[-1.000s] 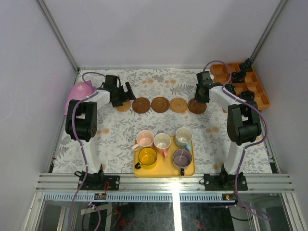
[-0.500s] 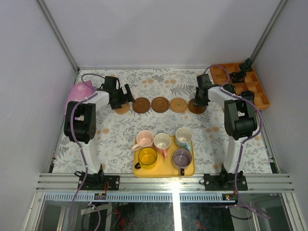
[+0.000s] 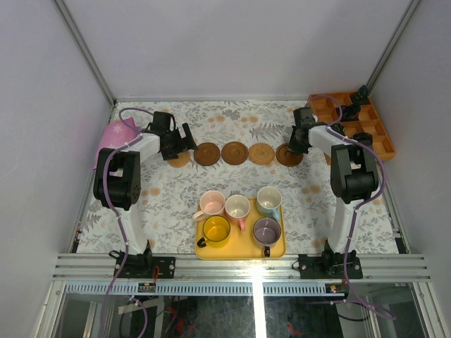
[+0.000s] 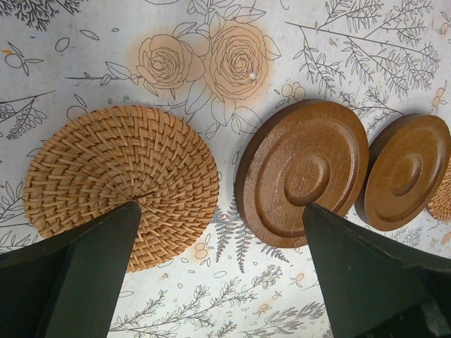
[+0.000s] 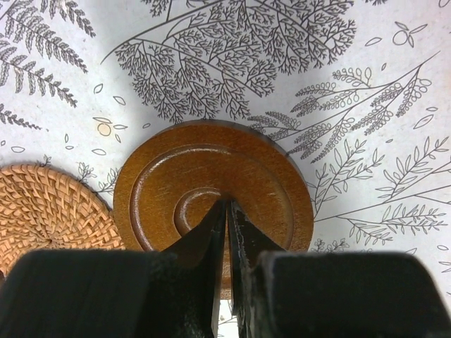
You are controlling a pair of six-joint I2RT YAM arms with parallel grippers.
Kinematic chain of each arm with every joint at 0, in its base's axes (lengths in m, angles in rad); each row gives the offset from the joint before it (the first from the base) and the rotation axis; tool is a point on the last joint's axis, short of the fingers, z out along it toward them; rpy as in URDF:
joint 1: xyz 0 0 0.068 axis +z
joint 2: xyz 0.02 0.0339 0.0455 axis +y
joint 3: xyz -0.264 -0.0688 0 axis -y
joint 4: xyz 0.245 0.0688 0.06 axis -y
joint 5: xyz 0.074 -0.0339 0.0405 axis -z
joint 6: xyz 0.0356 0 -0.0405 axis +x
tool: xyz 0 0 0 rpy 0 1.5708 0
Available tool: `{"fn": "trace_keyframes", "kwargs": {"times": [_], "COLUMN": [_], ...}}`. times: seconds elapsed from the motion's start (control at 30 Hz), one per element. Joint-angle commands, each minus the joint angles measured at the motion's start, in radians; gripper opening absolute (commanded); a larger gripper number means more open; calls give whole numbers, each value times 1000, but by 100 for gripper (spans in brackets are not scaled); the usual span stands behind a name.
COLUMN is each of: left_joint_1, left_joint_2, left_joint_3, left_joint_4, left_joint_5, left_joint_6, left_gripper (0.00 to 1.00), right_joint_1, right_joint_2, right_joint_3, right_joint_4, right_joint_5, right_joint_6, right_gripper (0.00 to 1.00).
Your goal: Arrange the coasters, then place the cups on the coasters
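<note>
Five coasters lie in a row across the far table: a woven tan coaster (image 3: 179, 159) (image 4: 120, 183), a dark coaster (image 3: 207, 154) (image 4: 303, 169), a second dark one (image 3: 234, 153) (image 4: 405, 172), a woven one (image 3: 261, 153) (image 5: 49, 208) and the rightmost dark coaster (image 3: 288, 156) (image 5: 211, 176). My left gripper (image 3: 186, 139) (image 4: 220, 205) hangs open over the gap between the first two. My right gripper (image 3: 296, 146) (image 5: 227, 201) is shut, tips on the rightmost coaster's middle. The cups stand on the yellow tray (image 3: 239, 251): pale pink (image 3: 211, 204), pink (image 3: 237, 207), light blue (image 3: 268, 200), yellow (image 3: 215, 230), grey-purple (image 3: 266, 230).
An orange compartment box (image 3: 366, 130) with small black objects sits at the back right, close to my right arm. A pink domed thing (image 3: 116, 134) lies at the left edge by my left arm. Grey walls close in the table on three sides.
My right arm's shut gripper has come down a little and stays at the rightmost coaster. The left gripper has shifted only slightly and stays open.
</note>
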Motion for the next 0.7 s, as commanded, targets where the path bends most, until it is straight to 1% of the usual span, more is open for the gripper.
{"fn": "trace_keyframes", "kwargs": {"times": [0.0, 0.17, 0.37, 0.67], "left_joint_1": [9, 10, 10, 12], "left_joint_2": [-16, -10, -13, -21], "left_joint_3": [18, 24, 29, 29], "left_joint_4": [-22, -24, -29, -17], "left_joint_5": [-10, -9, -15, -7], "left_joint_6": [18, 18, 24, 21], "left_gripper": [100, 100, 100, 100], "right_joint_1": [-16, -18, -18, -16], "right_joint_2": [45, 53, 28, -81], "right_joint_3": [41, 72, 77, 59], "right_joint_4": [-14, -29, -42, -58], "right_joint_5": [31, 56, 61, 27], "right_joint_6": [4, 7, 8, -3], "right_gripper": [11, 10, 10, 10]}}
